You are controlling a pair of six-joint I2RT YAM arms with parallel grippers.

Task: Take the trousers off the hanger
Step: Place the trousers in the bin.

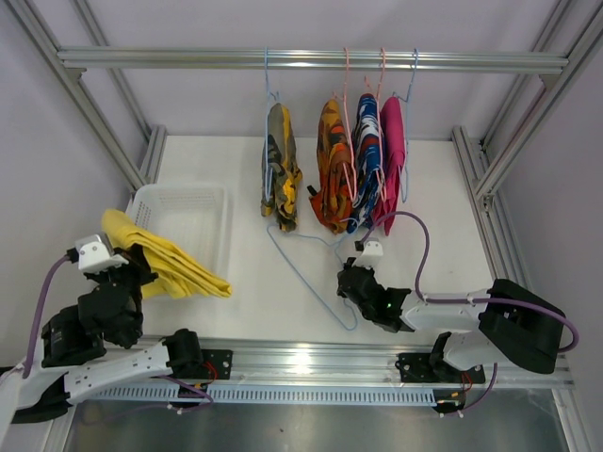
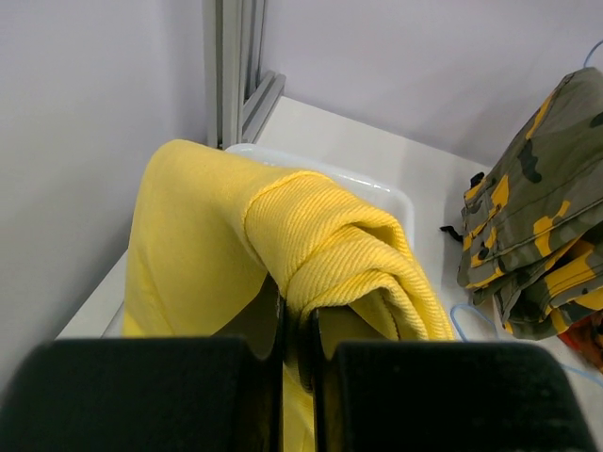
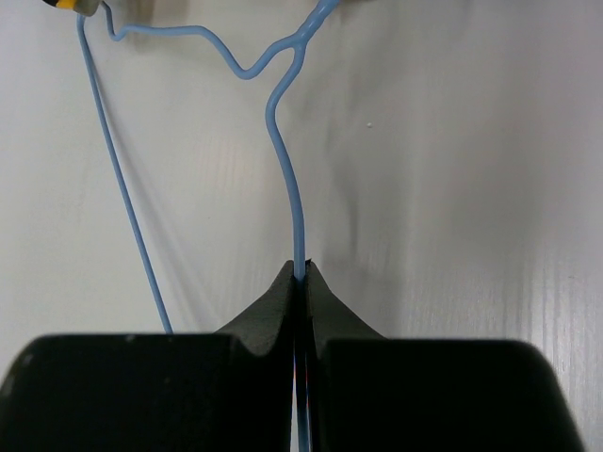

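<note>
The left pincer [image 2: 300, 320] clamped the plain yellow cloth trousers [image 1: 184, 268], draped across the rim of the white plastic basket [image 1: 179, 188]; released there, they might slide onto the bench [image 1: 273, 292]; the right pincer [image 3: 301, 268] pinched the empty light-blue wire hanger [image 3: 292, 193], which could snag the hanging camouflage trousers [image 1: 281, 165].

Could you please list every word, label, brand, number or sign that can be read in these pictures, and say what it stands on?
None: no text can be read in any view. The yellow trousers, the camouflage trousers, the orange trousers, the blue-red-white trousers, the pink trousers, the blue hanger, the white basket and the metal frame carry only plain surfaces or patterns.
</note>
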